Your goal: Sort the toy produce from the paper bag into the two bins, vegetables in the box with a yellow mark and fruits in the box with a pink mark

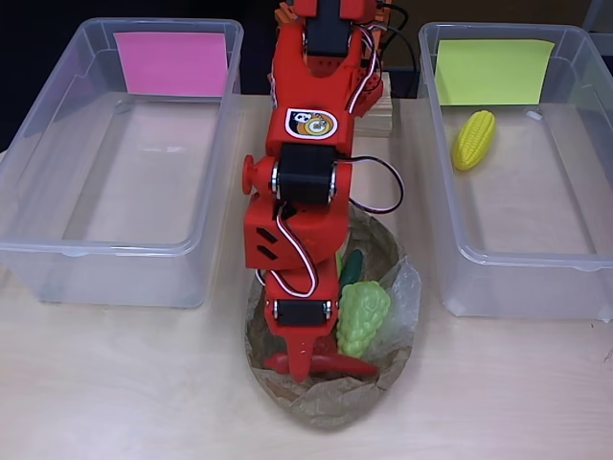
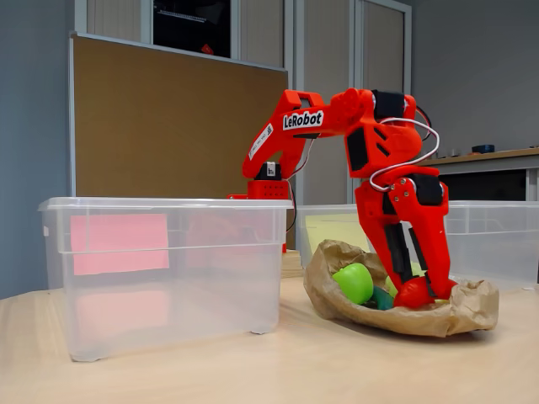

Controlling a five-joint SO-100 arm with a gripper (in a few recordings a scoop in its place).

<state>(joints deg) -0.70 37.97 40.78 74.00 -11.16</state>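
Observation:
My red gripper (image 1: 305, 362) reaches down into the crumpled paper bag (image 1: 393, 369) at the table's front centre. A long red toy (image 1: 347, 366), like a chili, lies across the bag right under the fingertips. In the fixed view the gripper (image 2: 415, 290) has its two fingers either side of a red lump, and their grip is unclear. Light green grapes (image 1: 362, 318) lie just right of the gripper, mostly hidden behind it in the fixed view. A dark green piece (image 1: 351, 265) lies behind them. A yellow corn cob (image 1: 473, 139) lies in the bin with the yellow mark (image 1: 493, 72).
The clear bin with the pink mark (image 1: 172, 62) stands on the left in the overhead view and holds nothing. It is the near box (image 2: 164, 252) in the fixed view. A wooden block (image 1: 378, 110) sits under the arm's base between the bins. Bare table runs along the front.

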